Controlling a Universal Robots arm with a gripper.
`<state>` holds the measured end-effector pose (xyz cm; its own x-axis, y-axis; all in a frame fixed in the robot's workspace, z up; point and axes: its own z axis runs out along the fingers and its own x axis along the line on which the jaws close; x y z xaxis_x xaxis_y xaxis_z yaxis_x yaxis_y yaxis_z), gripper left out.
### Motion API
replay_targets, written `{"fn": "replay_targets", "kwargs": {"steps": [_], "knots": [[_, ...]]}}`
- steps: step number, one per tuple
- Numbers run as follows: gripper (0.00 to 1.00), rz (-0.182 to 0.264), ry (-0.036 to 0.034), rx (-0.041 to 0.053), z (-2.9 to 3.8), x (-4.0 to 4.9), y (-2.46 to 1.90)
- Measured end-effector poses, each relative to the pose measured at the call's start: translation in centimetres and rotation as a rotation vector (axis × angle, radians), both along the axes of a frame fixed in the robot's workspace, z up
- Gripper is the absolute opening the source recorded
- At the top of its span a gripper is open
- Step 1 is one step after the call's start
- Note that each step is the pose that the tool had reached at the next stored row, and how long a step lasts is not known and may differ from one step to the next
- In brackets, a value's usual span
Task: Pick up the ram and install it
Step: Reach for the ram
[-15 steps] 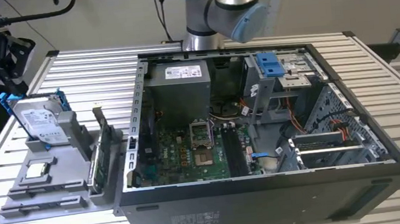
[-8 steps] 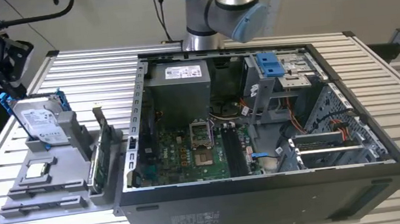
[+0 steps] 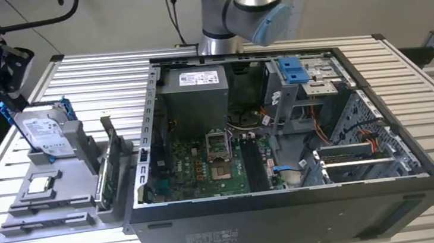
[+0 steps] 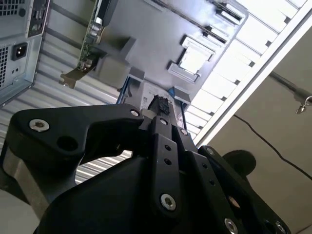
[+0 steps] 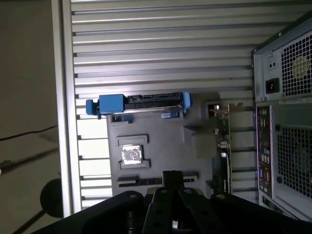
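The gripper (image 5: 171,176), fingers pressed together and empty, hung above the gray tray (image 3: 17,233) beside the computer case (image 3: 291,225). The ram (image 5: 139,181) lay in a tray slot near the hard drive (image 3: 43,132) and green card (image 3: 103,177).

Open computer case (image 3: 291,225) on slatted table (image 3: 100,67); hard drive (image 3: 43,131) in holder (image 3: 43,220).

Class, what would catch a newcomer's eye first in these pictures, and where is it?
The open computer case dominates the exterior view's middle, its green motherboard laid bare. On the exterior view's left, a grey holder carries a hard drive in a blue frame. The gripper hangs close to that drive in the second wrist view.
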<state>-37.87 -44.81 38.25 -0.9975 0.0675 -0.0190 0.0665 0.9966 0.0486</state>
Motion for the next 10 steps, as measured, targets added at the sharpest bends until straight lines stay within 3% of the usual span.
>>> {"fn": "replay_targets", "kwargs": {"steps": [5, 10], "knots": [[0.11, 0.0, 0.0, -0.0001, 0.0, 0.0, -0.67], [0.11, 0.0, 0.0, -0.0008, 0.0, 0.0, -2.4]]}}
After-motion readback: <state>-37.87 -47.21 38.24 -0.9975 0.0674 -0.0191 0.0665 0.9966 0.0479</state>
